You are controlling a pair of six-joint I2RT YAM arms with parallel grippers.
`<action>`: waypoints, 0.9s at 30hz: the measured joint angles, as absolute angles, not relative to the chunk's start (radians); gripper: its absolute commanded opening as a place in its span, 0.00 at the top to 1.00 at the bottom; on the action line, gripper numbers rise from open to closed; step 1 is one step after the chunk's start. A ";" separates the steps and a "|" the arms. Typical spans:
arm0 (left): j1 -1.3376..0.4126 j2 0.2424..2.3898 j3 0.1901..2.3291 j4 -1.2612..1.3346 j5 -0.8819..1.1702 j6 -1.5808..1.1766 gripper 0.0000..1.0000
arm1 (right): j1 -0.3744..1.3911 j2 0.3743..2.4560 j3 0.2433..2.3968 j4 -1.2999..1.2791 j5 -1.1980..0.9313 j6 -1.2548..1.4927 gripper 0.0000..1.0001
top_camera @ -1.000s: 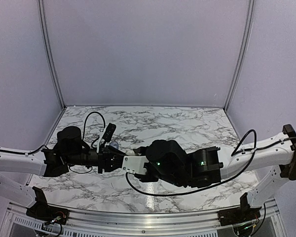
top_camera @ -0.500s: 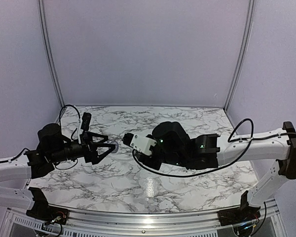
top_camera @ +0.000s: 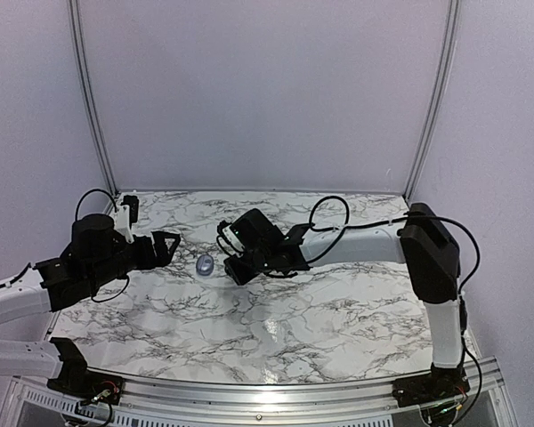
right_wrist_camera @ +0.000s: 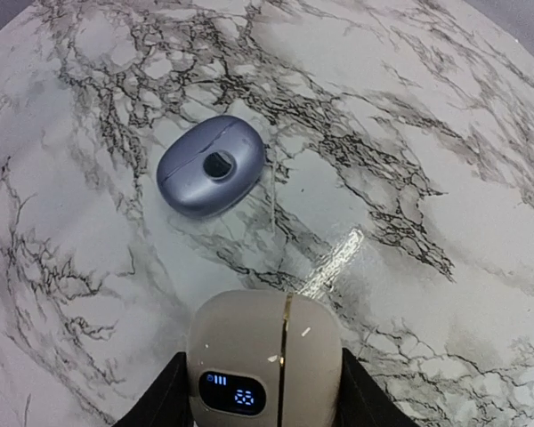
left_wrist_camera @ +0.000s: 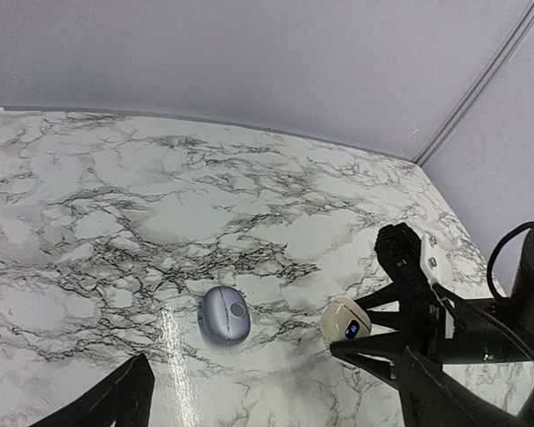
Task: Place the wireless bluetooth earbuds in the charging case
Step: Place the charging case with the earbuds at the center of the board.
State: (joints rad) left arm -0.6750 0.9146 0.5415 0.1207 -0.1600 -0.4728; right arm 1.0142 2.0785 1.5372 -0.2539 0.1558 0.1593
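Observation:
A beige, rounded charging case point(right_wrist_camera: 265, 356) with a gold seam and a lit blue display is closed and pinched between the fingers of my right gripper point(right_wrist_camera: 267, 396). In the left wrist view the same case point(left_wrist_camera: 346, 320) hangs just above the marble. To its left a blue-grey rounded pod point(left_wrist_camera: 223, 316) with a round dimple lies closed and alone on the table point(top_camera: 205, 264). My left gripper point(top_camera: 165, 245) stands wide open to the left of the pod, touching nothing. The earbuds are out of view.
The marble table point(top_camera: 338, 302) is walled by lilac panels at the back and both sides. My right arm point(top_camera: 356, 240) stretches across the middle from the right. A black cable point(top_camera: 325, 209) loops above it.
My left gripper opened and drew back to the left. My right arm reached further toward the back left, carrying the beige case next to the pod.

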 measured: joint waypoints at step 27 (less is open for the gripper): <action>-0.675 0.811 0.473 0.086 -0.233 -0.506 0.01 | 0.960 2.356 1.820 -0.383 0.177 0.725 0.36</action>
